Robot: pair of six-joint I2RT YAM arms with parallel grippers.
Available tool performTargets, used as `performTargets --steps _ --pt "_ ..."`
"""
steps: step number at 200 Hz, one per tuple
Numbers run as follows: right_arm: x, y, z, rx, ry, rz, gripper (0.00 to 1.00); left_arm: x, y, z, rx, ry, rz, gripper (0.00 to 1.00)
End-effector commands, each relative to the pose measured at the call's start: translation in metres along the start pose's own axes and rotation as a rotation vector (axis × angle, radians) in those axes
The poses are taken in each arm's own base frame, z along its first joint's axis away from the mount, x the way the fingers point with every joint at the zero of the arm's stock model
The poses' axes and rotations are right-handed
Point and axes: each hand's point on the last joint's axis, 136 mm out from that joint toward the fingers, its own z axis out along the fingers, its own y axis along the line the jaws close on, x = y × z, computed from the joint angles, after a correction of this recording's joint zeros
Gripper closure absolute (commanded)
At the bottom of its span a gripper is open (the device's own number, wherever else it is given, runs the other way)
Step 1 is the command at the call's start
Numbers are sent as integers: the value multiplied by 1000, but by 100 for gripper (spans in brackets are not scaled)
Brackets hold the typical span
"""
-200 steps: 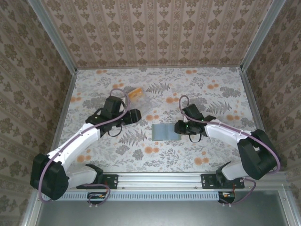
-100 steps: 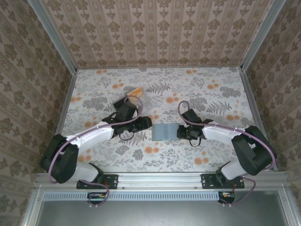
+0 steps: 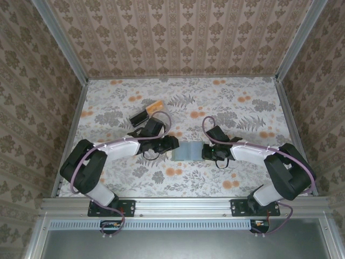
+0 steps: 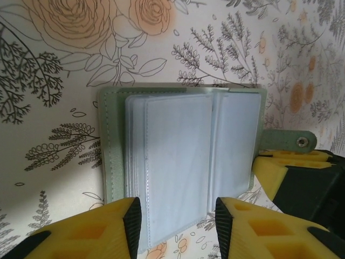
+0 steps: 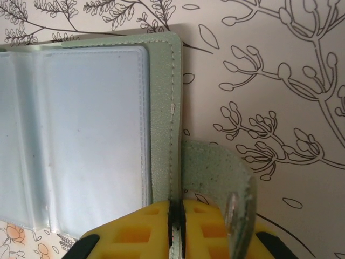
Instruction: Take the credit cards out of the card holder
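Overhead: card holder [image 3: 188,151] is lying open mid-table, between both arms.
Left wrist: left gripper [image 4: 178,218] is hanging part open over the clear sleeves [image 4: 172,156], probably lining up to pull out the credit cards.
Right wrist: right gripper [image 5: 176,229] is clamping the card holder's edge beside the snap tab [image 5: 215,178], pinning it flat.

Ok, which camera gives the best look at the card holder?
The left wrist view: the card holder lies open there, with both clear-sleeved panels and its snap strap visible. The right wrist view crops it to about one panel and the edge pinched by the right gripper. The top view has it as a small grey rectangle.
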Motion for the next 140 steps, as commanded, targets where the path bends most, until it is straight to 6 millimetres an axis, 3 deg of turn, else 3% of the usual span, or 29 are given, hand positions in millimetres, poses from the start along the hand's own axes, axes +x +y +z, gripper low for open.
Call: performTargets --steps 1,140 --pt "10 0 5 -4 37 13 85 -2 -8 7 26 17 -3 59" --pt "10 2 10 -6 52 11 85 5 -13 22 49 73 19 59"
